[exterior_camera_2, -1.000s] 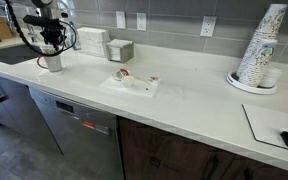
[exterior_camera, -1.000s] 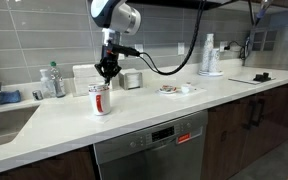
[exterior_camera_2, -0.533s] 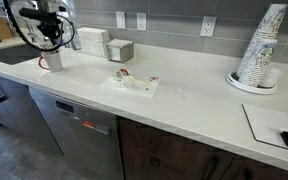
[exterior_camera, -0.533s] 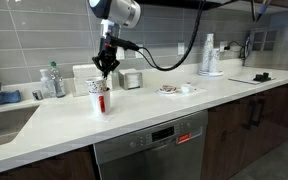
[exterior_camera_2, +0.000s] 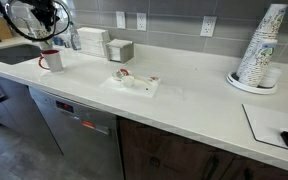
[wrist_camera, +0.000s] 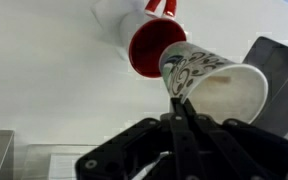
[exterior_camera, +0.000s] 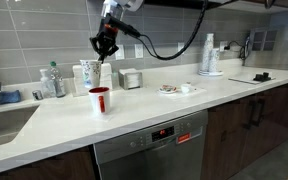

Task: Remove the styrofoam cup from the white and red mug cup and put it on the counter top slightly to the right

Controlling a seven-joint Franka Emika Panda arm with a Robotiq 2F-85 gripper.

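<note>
The hand (wrist_camera: 180, 100) is pinched narrow on the rim wall of the styrofoam cup (wrist_camera: 220, 84); the cup hangs tilted from it, mouth toward the wrist camera and base pointing away toward the counter (wrist_camera: 44, 90). It is clear of the white and red mug cup (wrist_camera: 154, 45), whose red inside stands empty just beside it. The set-down probably calls for a sideways shift off the mug, then a descent. In an exterior view the hand (exterior_camera: 103, 54) is well above the mug (exterior_camera: 99, 100), a height the wrist view hides; the cup's dark swirls show in both views.
</note>
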